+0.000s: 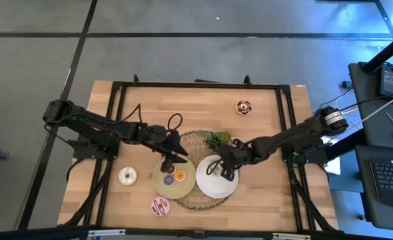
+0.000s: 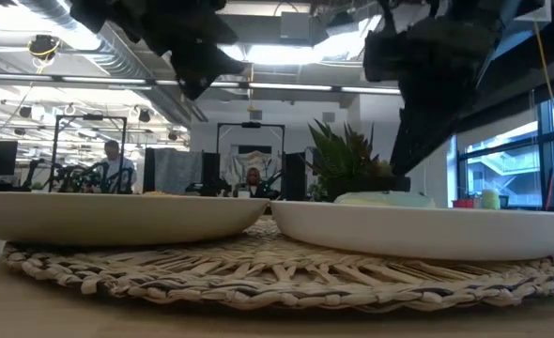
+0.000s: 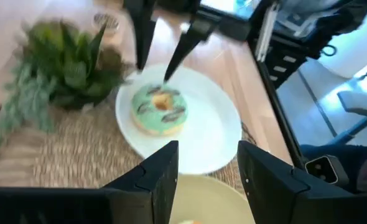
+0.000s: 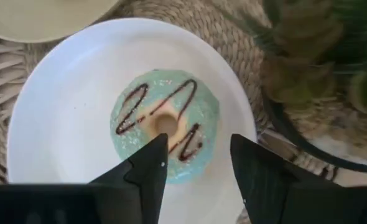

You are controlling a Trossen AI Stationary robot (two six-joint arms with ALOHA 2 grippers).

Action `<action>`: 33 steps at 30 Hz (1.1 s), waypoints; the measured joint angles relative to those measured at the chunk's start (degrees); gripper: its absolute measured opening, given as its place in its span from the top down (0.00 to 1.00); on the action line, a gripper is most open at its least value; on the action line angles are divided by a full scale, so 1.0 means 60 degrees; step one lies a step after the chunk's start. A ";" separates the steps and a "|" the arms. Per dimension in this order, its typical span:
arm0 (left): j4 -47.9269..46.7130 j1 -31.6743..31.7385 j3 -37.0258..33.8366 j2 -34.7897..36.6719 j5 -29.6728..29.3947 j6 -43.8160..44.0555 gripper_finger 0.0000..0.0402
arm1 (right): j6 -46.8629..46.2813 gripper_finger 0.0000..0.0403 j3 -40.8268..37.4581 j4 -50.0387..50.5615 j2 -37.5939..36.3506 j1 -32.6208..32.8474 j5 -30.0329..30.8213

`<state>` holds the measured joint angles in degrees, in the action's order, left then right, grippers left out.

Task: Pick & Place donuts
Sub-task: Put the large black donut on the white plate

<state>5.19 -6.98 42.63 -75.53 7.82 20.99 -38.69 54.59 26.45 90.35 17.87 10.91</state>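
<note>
A mint green donut (image 4: 165, 121) with brown drizzle lies flat in the middle of the white plate (image 4: 59, 124); it also shows in the left wrist view (image 3: 158, 109). My right gripper (image 4: 196, 140) is open and hangs close over it, pointing down, and also shows in the high view (image 1: 224, 170). My left gripper (image 1: 176, 158) is open and empty over the far edge of the tan plate (image 1: 164, 190). That plate holds an orange donut (image 1: 169, 179) and a purple donut (image 1: 180, 176).
Both plates sit on a round woven mat (image 1: 195, 141), with a green leafy sprig (image 1: 216, 140) at its far side. A cream donut (image 1: 127, 176), a pink striped donut (image 1: 160, 207) and a chocolate donut (image 1: 243, 107) lie on the bare wooden table.
</note>
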 joint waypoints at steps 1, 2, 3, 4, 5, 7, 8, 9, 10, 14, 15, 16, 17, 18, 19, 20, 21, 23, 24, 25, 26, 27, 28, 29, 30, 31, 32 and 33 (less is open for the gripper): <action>-0.0151 -0.0031 0.0000 0.0000 -0.0074 0.0178 0.60 | 0.0003 0.56 0.0000 0.0188 -0.0152 0.0000 0.0015; -0.0257 -0.0075 0.0000 0.0000 -0.0187 0.0322 0.60 | 0.0017 0.56 0.0000 0.0387 -0.0295 0.0000 0.0107; -0.0373 -0.0128 0.0000 0.0000 -0.0333 0.0439 0.60 | 0.0041 0.56 0.0000 0.0561 -0.0466 0.0000 0.0254; -0.0482 -0.0183 0.0000 0.0000 -0.0471 0.0532 0.60 | 0.0067 0.56 0.0000 0.0830 -0.0629 0.0004 0.0486; -0.0552 -0.0233 0.0000 0.0000 -0.0587 0.0611 0.60 | 0.0072 0.56 0.0000 0.1187 -0.0825 0.0004 0.0723; -0.0563 -0.0337 0.0000 0.0000 -0.0728 0.0659 0.60 | -0.0145 0.56 0.0000 0.1953 -0.1287 0.0000 0.1128; -0.0567 -0.0396 0.0000 0.0000 -0.0794 0.0662 0.60 | -0.0421 0.56 0.0005 0.2326 -0.1522 -0.0002 0.1233; -0.0561 -0.0453 0.0000 0.0000 -0.0873 0.0664 0.60 | -0.0618 0.56 0.0007 0.2707 -0.1764 -0.0030 0.1279; -0.0544 -0.0507 0.0000 0.0000 -0.0927 0.0664 0.61 | -0.0808 0.56 0.0007 0.3160 -0.2001 -0.0110 0.1380; -0.0124 -0.0693 0.0000 0.0000 -0.1094 0.0597 0.61 | -0.1523 0.56 0.0007 0.4494 -0.2805 -0.0662 0.2480; 0.0057 -0.0718 0.0000 0.0000 -0.1172 0.0504 0.61 | -0.1725 0.56 0.0007 0.4681 -0.2962 -0.0894 0.2857; 0.0228 -0.0721 0.0000 0.0000 -0.1217 0.0407 0.61 | -0.1948 0.56 0.0007 0.4875 -0.3096 -0.1178 0.3201; 0.0394 -0.0715 0.0000 0.0000 -0.1250 0.0312 0.61 | -0.2164 0.56 0.0007 0.5039 -0.3208 -0.1506 0.3508; 0.0500 -0.0714 0.0000 0.0000 -0.1279 0.0244 0.61 | -0.2316 0.56 0.0007 0.5133 -0.3304 -0.1871 0.3684; 0.0541 -0.0714 0.0000 0.0000 -0.1294 0.0207 0.61 | -0.2439 0.56 0.0007 0.5178 -0.3357 -0.2274 0.3755; 0.0576 -0.0714 0.0000 0.0000 -0.1314 0.0161 0.61 | -0.2480 0.56 0.0007 0.5205 -0.3362 -0.2716 0.3781; 0.0604 -0.0714 0.0000 0.0000 -0.1315 0.0152 0.61 | -0.2401 0.56 0.0007 0.5214 -0.3344 -0.3153 0.3782; 0.0603 -0.0716 0.0000 0.0000 -0.1312 0.0149 0.61 | -0.1882 0.56 0.0010 0.5154 -0.3221 -0.4016 0.3785; 0.0601 -0.0718 0.0000 0.0000 -0.1308 0.0149 0.61 | -0.1689 0.56 0.0011 0.5081 -0.3118 -0.4456 0.3782; 0.0603 -0.0717 0.0000 0.0000 -0.1312 0.0147 0.61 | -0.1528 0.56 0.0009 0.4972 -0.2980 -0.4864 0.3745; 0.0608 -0.0714 0.0000 0.0000 -0.1312 0.0143 0.61 | -0.1424 0.56 0.0007 0.4813 -0.2863 -0.5270 0.3682; 0.0594 -0.0714 0.0000 0.0000 -0.1312 0.0143 0.61 | -0.1201 0.56 0.0007 0.4653 -0.2762 -0.5667 0.3618; 0.0572 -0.0714 0.0000 0.0000 -0.1315 0.0132 0.61 | -0.0921 0.56 0.0007 0.4495 -0.2656 -0.6018 0.3488; 0.0564 -0.0714 0.0000 0.0000 -0.1321 0.0121 0.60 | -0.0594 0.56 0.0007 0.4344 -0.2529 -0.6333 0.3350; 0.0566 -0.0714 0.0000 0.0000 -0.1323 0.0121 0.60 | -0.0270 0.56 0.0007 0.4212 -0.2418 -0.6613 0.3267; 0.0543 -0.0714 0.0000 0.0000 -0.1323 0.0118 0.60 | -0.0029 0.56 0.0007 0.4119 -0.2327 -0.6846 0.3178; 0.0516 -0.0714 0.0000 0.0000 -0.1323 0.0080 0.60 | 0.0073 0.56 0.0007 0.4045 -0.2254 -0.7011 0.3172; 0.0481 -0.0714 0.0000 0.0000 -0.1323 0.0022 0.61 | 0.0192 0.56 0.0007 0.3985 -0.2178 -0.7158 0.3165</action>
<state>8.08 -11.27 42.63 -75.53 -0.13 21.12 -37.53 54.63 50.36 77.28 -25.08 29.90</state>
